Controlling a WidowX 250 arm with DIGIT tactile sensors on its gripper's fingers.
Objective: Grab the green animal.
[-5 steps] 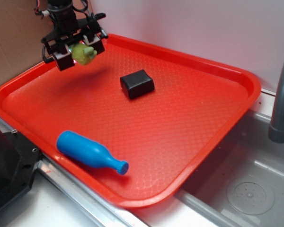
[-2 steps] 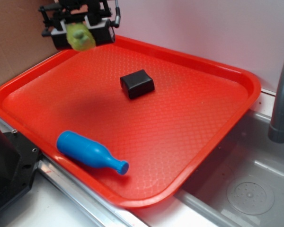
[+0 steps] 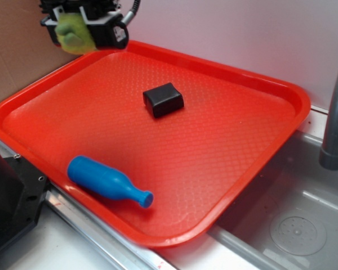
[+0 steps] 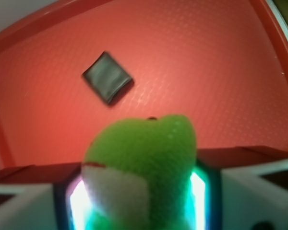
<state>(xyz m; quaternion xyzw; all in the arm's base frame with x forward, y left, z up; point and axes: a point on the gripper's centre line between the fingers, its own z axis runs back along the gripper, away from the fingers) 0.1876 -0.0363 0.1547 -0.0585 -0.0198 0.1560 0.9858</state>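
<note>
Behind everything stands a plain pale wall, with a brown cardboard panel (image 3: pixel 14 53) at the left, and a red tray (image 3: pixel 225 169) with a raised rim fills most of the scene. Its right edge hangs over a steel sink (image 3: pixel 293 225), beside the grey pipe of a tap (image 3: pixel 335 112).

Above the tray's far left corner hangs the gripper (image 3: pixel 79 28), lifted clear of the tray floor. It is clenched on the green animal (image 3: pixel 73 35), a fuzzy yellow-green lump pinched between the two fingers. In the wrist view the green animal (image 4: pixel 144 163) fills the lower middle of the picture, with a cream patch low on its left side and a glowing pad pressed against each flank.

A black block (image 3: pixel 163 99) lies on the tray floor, toward the far edge, well apart from the gripper. A blue bottle (image 3: pixel 107 183) lies on its side near the tray's near edge, its neck pointing right.
</note>
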